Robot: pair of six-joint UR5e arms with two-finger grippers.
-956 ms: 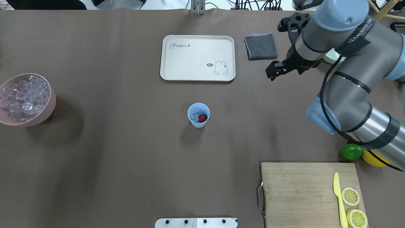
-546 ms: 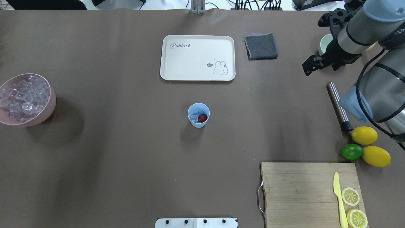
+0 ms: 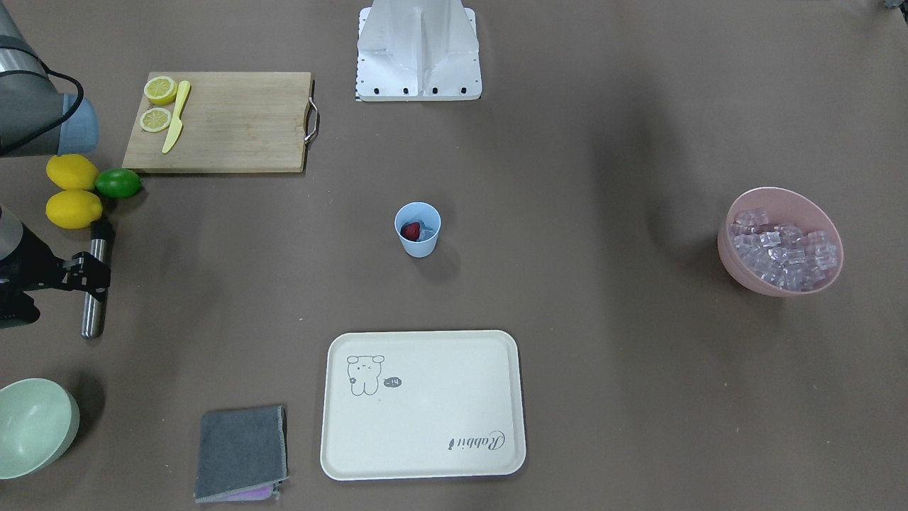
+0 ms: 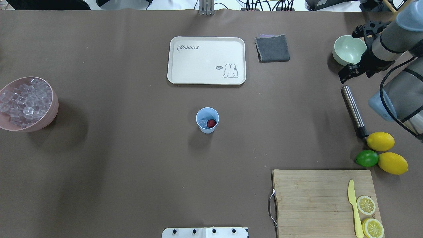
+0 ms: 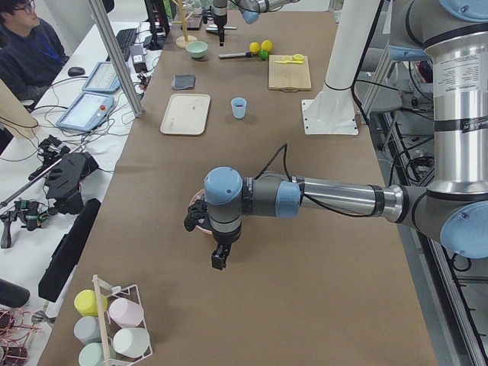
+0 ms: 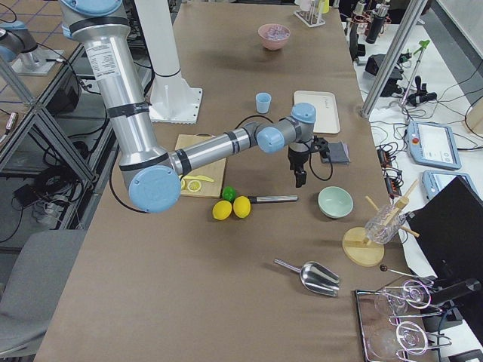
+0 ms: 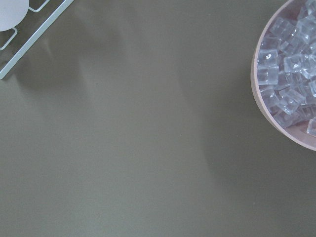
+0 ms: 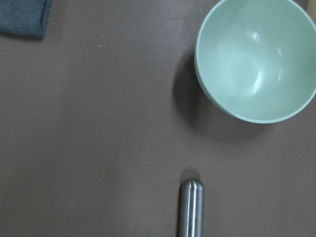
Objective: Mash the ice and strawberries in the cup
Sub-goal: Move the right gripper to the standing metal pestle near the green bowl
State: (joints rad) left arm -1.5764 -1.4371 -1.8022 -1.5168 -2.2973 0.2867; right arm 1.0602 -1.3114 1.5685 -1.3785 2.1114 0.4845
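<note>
The cup (image 4: 208, 130), holding strawberry (image 4: 211, 123) and ice (image 4: 203, 123), is left unmoved at mid-table (image 4: 132, 148), with open room all round. The right gripper (image 4: 343, 77) has been carried rightward, over the rod's (image 4: 353, 110) far end, beside the green bowl (image 4: 350, 49). Its jaw state, like the left gripper's (image 5: 218, 261), cannot be told.

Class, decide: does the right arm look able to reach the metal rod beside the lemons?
Probably yes: the right gripper hovers by the metal rod, nothing lies between them, and the green bowl sits clear.

The brown table (image 4: 132, 165) bears cup (image 4: 208, 129), tray (image 4: 198, 62), cloth (image 4: 273, 48), cutting board (image 4: 310, 198).
</note>
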